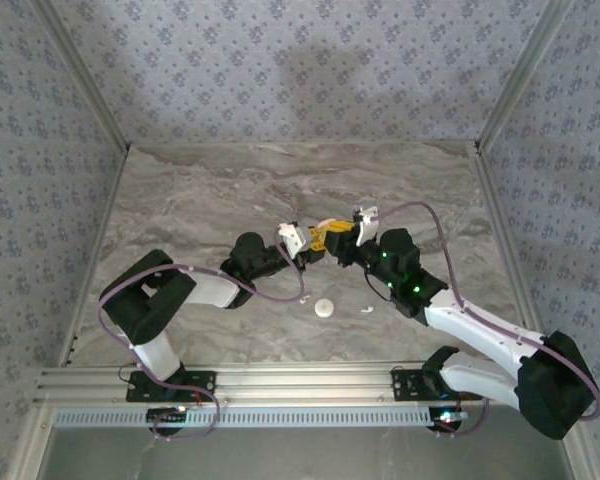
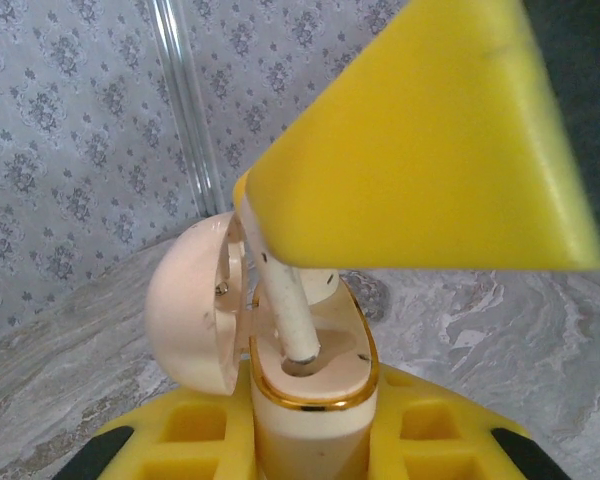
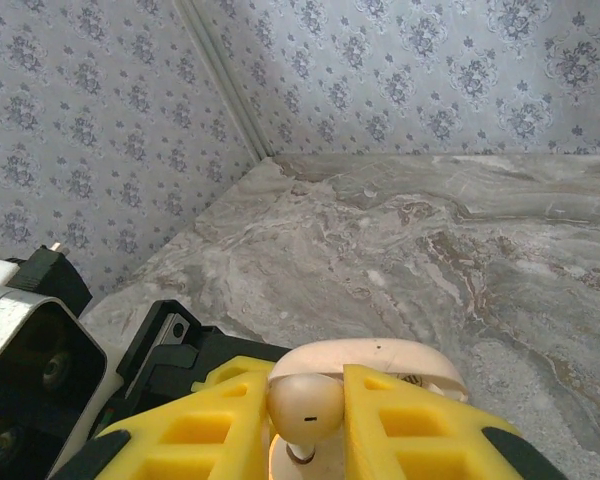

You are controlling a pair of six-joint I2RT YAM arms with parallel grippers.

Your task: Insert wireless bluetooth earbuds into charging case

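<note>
The peach-tan charging case [image 2: 315, 415] stands upright with its lid [image 2: 185, 310] swung open to the left, and my left gripper [image 2: 312, 445] is shut on its body. My right gripper [image 3: 306, 425] is shut on a white earbud [image 3: 302, 400], pinched between its yellow fingers [image 3: 420, 425]. The earbud's stem [image 2: 288, 315] points down, its tip in the near socket of the case's gold-rimmed top. From above, both grippers [image 1: 305, 246] [image 1: 338, 240] meet over the middle of the table. The case's lid [image 3: 380, 355] curves just behind the held earbud.
A small round white piece [image 1: 325, 308] and a tiny curved white piece [image 1: 368, 310] lie on the marble table [image 1: 210, 190] in front of the grippers. Patterned walls and metal corner posts [image 1: 500, 90] close in the back and sides.
</note>
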